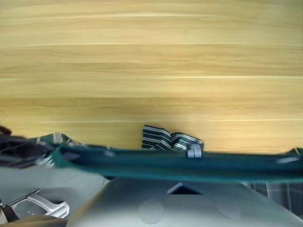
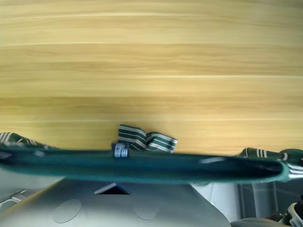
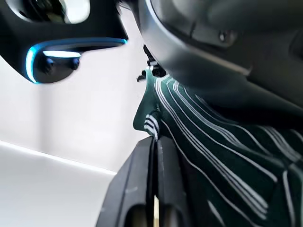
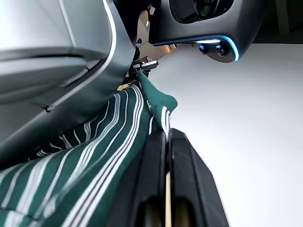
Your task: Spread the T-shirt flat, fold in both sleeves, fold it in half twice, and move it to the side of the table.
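The T-shirt (image 1: 180, 163), dark green with white stripes, hangs stretched in a taut band along the near edge of the wooden table (image 1: 151, 61). A striped fold of it (image 1: 163, 138) rests on the wood, next to a small label (image 1: 194, 150). My left gripper (image 3: 156, 142) is shut on one end of the cloth (image 3: 213, 142), which bunches just past its fingertips. At the other end my right gripper (image 4: 166, 133) is shut on the striped fabric (image 4: 109, 137). The rest of the shirt hangs down to the tabletop, mostly out of sight.
The light wood tabletop runs far ahead and to both sides. A metal frame (image 1: 38, 203) stands low at the left, below the table edge. Grey floor tiles (image 1: 279, 194) show at the lower right.
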### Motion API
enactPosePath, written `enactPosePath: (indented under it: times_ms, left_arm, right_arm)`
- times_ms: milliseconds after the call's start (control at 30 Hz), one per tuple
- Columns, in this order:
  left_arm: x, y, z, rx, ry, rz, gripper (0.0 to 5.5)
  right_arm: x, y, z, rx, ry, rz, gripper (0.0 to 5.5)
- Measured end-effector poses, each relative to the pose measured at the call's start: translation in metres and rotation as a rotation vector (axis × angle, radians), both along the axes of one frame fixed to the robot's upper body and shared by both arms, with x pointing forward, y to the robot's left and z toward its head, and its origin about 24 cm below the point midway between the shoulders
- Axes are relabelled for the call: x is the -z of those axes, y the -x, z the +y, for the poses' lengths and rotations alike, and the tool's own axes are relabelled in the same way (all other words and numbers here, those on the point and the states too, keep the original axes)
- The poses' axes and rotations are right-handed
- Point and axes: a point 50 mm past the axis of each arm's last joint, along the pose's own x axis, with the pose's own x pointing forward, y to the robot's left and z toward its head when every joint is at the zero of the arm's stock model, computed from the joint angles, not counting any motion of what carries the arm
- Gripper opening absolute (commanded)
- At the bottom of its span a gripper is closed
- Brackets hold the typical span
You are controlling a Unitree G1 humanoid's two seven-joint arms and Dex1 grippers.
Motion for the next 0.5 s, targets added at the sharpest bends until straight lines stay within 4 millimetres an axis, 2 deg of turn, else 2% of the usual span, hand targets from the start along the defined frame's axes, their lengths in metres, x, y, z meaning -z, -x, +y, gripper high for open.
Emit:
enactPosePath:
  times_ms: [67, 133, 233, 267, 367, 433, 467, 500]
  left_arm:
    - [-0.017, -0.005, 0.005, 0.046, 0.077, 0.003, 0.0]
    - [-0.032, -0.024, 0.008, 0.021, 0.117, -0.01, 0.0]
    - [-0.045, -0.075, -0.003, -0.069, 0.11, 0.034, 0.0]
    - [-0.045, -0.097, -0.009, -0.096, 0.057, 0.081, 0.0]
    - [-0.027, -0.161, -0.024, -0.21, -0.142, 0.274, 0.0]
    - [-0.014, -0.2, -0.032, -0.359, -0.217, 0.402, 0.0]
    - [-0.006, -0.227, -0.042, -0.497, -0.223, 0.468, 0.0]
    - [-0.005, -0.242, -0.049, -0.595, -0.209, 0.485, 0.0]
  right_arm:
    - [-0.003, -0.007, -0.003, 0.001, -0.017, 0.003, 0.02]
    - [-0.008, -0.031, -0.005, 0.063, -0.015, 0.01, 0.02]
    - [-0.012, -0.083, -0.003, 0.158, 0.01, 0.063, 0.02]
    - [-0.009, -0.105, 0.001, 0.166, 0.054, 0.116, 0.02]
    - [0.006, -0.171, 0.012, 0.257, 0.236, 0.27, 0.02]
    - [0.012, -0.214, 0.022, 0.407, 0.3, 0.344, 0.02]
    - [0.013, -0.244, 0.032, 0.554, 0.301, 0.365, 0.02]
    - [0.01, -0.261, 0.04, 0.657, 0.293, 0.351, 0.02]
